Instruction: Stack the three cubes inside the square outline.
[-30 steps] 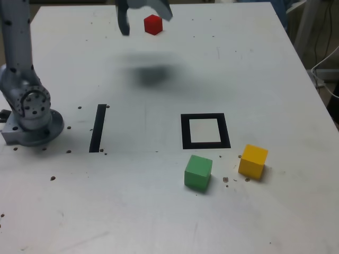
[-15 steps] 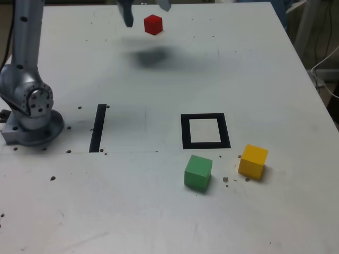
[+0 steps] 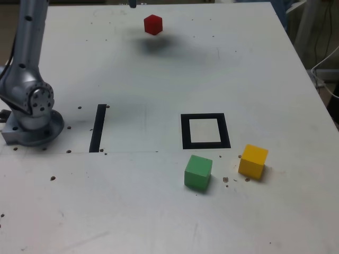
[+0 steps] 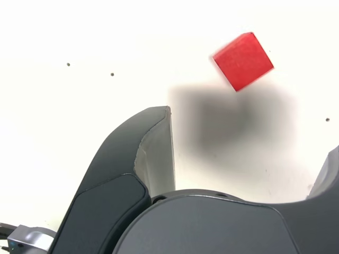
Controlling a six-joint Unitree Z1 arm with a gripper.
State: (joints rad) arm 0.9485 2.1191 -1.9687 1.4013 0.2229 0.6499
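The red cube (image 3: 153,24) lies alone near the table's far edge. In the wrist view the red cube (image 4: 243,61) sits just beyond my gripper (image 4: 253,132), which is open with nothing between its dark fingers (image 4: 153,143). The gripper hangs above the table, and its shadow falls beside the cube. In the exterior view the gripper is almost cut off at the top edge. The square outline (image 3: 185,131) is near the table's middle, its pale centre bare. The green cube (image 3: 198,172) and the yellow cube (image 3: 253,161) rest just in front of it, apart from each other.
The arm's base (image 3: 32,114) stands at the exterior view's left, with its column (image 3: 29,37) rising beside it. A narrow black stripe (image 3: 98,127) is marked between the base and the outline. Cables (image 3: 326,69) hang past the table's right edge.
The gripper has moved toward the far edge and nearly out of the exterior view. Its shadow has shrunk and slid up to the red cube. No cube has moved.
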